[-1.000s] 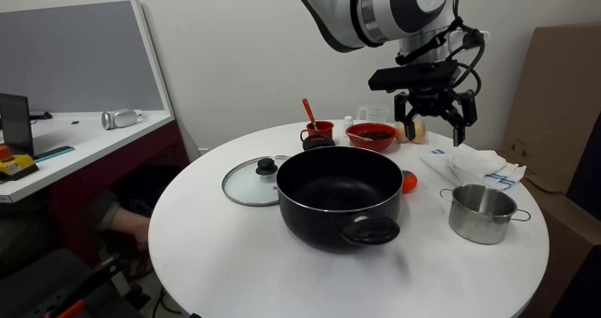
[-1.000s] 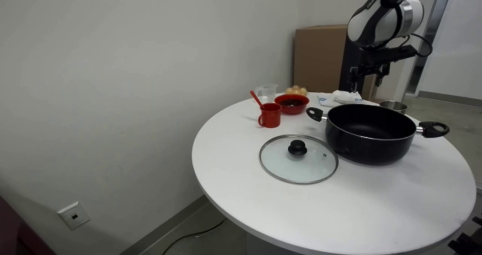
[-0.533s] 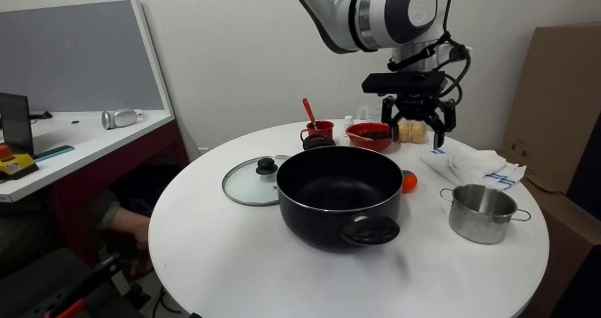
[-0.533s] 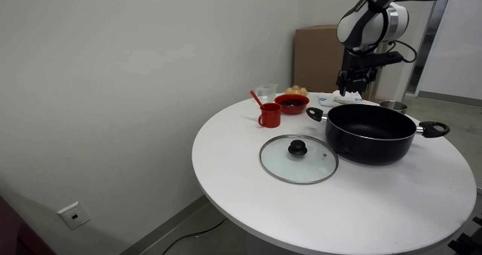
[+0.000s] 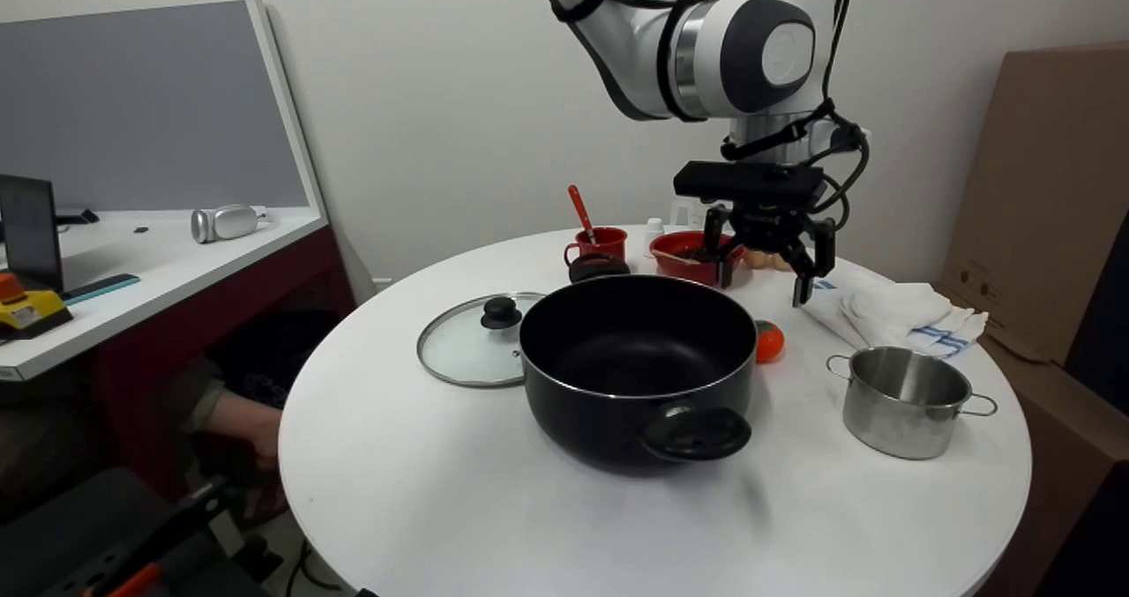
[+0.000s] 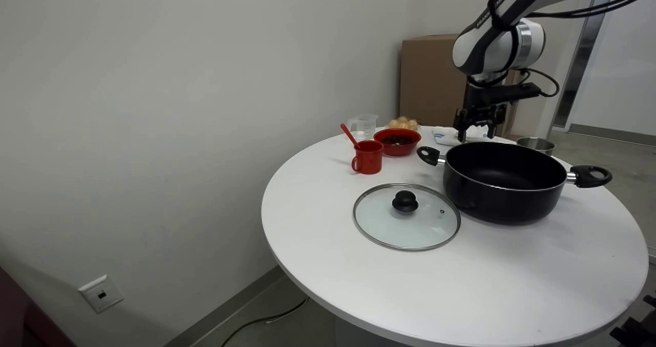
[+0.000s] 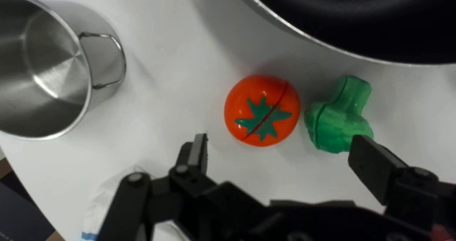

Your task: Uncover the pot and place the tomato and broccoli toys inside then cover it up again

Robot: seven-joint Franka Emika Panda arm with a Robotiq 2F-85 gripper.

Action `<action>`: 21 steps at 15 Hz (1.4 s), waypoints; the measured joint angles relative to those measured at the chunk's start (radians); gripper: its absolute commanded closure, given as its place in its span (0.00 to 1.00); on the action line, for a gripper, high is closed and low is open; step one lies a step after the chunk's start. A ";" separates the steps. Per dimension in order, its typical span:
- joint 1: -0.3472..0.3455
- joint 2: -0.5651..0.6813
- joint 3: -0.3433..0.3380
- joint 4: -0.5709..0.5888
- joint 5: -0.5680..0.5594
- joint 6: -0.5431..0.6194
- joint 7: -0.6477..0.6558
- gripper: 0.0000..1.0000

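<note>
Pale lettering ending in "MIKA", partly hidden by a black strap (image 6: 496, 13), runs along the white-and-grey robot arm (image 6: 471, 49) at the upper right of an exterior view. The wide black two-handled pot (image 5: 617, 434) sits uncovered mid-frame in an exterior view, its dark inner floor showing; its round glass lid (image 6: 400, 231) with black knob (image 6: 405, 201) lies flat just beside it on the round white worktop (image 6: 461, 290). A round red bowl (image 6: 397, 150) holds small dark pieces, a red mug (image 6: 370, 160) a red-handled utensil (image 6: 350, 136). A shiny steel pot (image 5: 900, 421) stands at frame right, below a blue-striped white cloth (image 5: 900, 306). Mid-frame in the wrist view, the glossy red-orange toy tomato (image 7: 262, 111), marked with a green star, lies on the worktop outside the pot, the bright green toy broccoli (image 7: 338, 121) just right of it. The jaws stand wide, one fingertip (image 7: 374, 166) overlapping the broccoli's lower edge from this angle.
</note>
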 measured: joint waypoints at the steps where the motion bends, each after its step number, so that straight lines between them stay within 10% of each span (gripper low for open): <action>1: -0.002 0.009 0.000 0.002 0.000 -0.002 0.000 0.00; 17: -0.002 0.091 -0.015 0.063 -0.015 -0.007 0.000 0.00; 21: -0.002 0.111 -0.017 0.071 -0.018 -0.007 0.000 0.31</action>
